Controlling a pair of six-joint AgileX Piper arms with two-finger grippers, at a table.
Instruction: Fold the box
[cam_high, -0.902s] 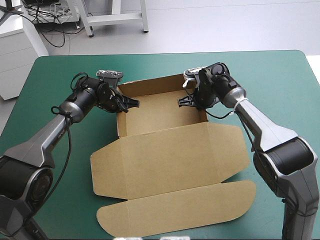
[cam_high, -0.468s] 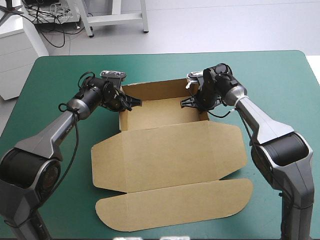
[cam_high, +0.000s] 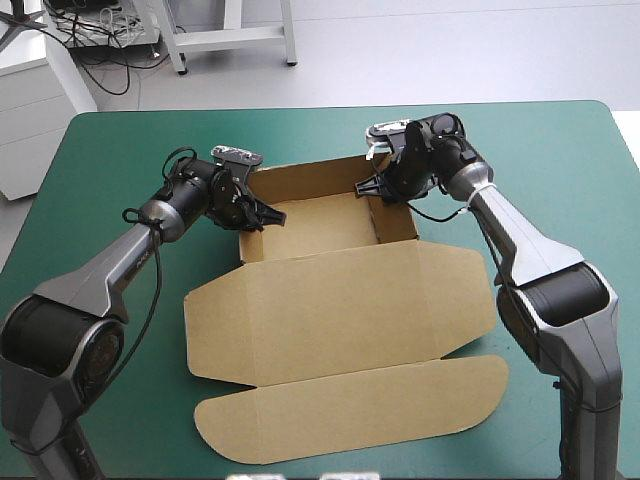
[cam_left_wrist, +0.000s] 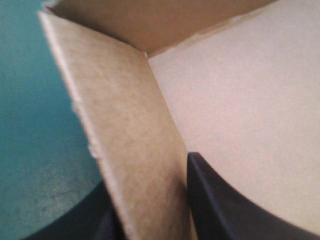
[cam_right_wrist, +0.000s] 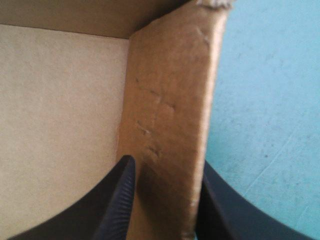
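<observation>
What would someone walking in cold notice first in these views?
The brown box dominates the middle of the teal-green table: its far part stands as an open tray, the lid lying flat toward the near edge. The left gripper stands open around the tray's left side wall, and the right gripper stands open around the right side wall likewise.

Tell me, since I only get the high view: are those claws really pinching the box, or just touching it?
Observer: Not pinching. The left wrist view shows the left gripper open on the box, with its left wall between the fingers.
Operator: And the other claw?
Observer: Its wrist view shows the right gripper open around the right wall, one finger inside and one outside.
Operator: Is the board damaged?
Observer: The right wall bears small dents.
</observation>
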